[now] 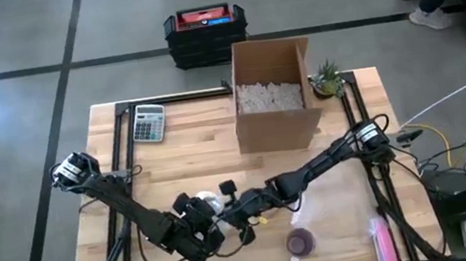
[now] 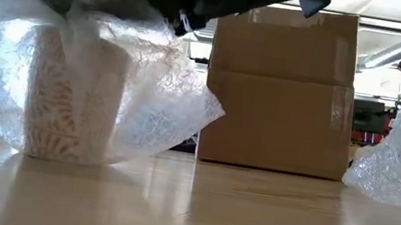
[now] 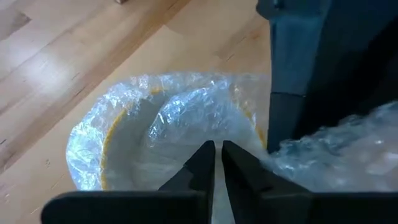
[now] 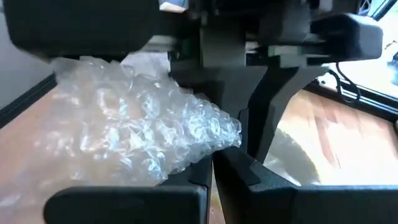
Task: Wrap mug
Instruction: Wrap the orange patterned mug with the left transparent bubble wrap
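No readable writing anywhere: the plain brown cardboard box point(image 1: 274, 93) carries no print I can make out, and the red-topped black crate point(image 1: 206, 33) on the floor beyond the table shows only a blue patch, too small to read. The grey pocket calculator point(image 1: 148, 123) has keys, legends illegible.

The white patterned mug point(image 2: 73, 100) stands upright on the pale wooden table point(image 1: 192, 158), toward the front and left of centre, swathed in a clear bubble wrap sheet point(image 2: 158, 98) (its rim is lined with film in the left wrist view). Handle hidden; can't tell which way it faces.

Left gripper point(image 3: 217, 163) hovers over the mug's mouth, fingers pressed nearly together with a thin slit between; whether any film is caught there, cannot tell. Right gripper point(image 4: 212, 163) meets it from the other side, fingers closed, pinching a bunched fold of the wrap.

A purple glazed mug point(image 1: 300, 243) sits well apart near the front edge, cut off in the low view. Small green potted plant point(image 1: 327, 77) just beside the box.
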`<state>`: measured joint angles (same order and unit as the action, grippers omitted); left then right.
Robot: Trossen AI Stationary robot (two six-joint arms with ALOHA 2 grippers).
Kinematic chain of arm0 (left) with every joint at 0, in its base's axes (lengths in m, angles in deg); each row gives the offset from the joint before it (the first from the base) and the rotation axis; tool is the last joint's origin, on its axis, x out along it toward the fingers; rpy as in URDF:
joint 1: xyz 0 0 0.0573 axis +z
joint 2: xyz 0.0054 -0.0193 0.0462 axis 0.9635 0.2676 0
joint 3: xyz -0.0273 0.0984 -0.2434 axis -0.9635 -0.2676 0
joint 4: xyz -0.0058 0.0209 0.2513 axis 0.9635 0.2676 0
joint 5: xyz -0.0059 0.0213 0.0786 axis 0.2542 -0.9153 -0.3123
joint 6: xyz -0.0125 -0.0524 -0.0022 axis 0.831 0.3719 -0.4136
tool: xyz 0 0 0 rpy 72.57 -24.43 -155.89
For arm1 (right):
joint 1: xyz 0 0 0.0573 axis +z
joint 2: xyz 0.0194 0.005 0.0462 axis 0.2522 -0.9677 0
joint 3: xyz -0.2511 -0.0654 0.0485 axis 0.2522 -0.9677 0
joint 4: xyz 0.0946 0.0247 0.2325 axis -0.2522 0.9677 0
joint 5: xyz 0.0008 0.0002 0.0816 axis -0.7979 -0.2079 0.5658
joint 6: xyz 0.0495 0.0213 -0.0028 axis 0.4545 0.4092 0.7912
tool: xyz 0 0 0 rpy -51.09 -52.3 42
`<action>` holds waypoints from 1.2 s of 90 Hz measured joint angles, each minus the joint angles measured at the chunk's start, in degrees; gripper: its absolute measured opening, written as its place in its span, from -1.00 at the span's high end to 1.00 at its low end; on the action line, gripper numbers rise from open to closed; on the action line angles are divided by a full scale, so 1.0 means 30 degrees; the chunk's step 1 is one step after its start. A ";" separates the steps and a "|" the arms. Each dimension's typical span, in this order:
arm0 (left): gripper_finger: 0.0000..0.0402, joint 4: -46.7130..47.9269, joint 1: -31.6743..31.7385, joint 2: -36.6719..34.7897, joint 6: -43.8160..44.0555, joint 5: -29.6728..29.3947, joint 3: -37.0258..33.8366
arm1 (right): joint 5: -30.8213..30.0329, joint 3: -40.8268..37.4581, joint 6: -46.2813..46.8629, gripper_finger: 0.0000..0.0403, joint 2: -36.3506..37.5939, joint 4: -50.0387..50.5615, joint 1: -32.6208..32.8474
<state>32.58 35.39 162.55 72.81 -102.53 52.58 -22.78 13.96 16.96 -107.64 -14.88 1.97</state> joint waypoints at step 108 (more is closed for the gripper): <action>0.31 -0.2425 -0.3379 -0.2311 0.3274 0.8335 -0.0423 | -0.0415 -0.0047 0.0102 1.00 0.1509 0.2229 -0.0313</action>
<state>25.30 25.25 155.61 82.64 -77.53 51.31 -24.02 13.82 17.26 -103.11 -8.19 1.03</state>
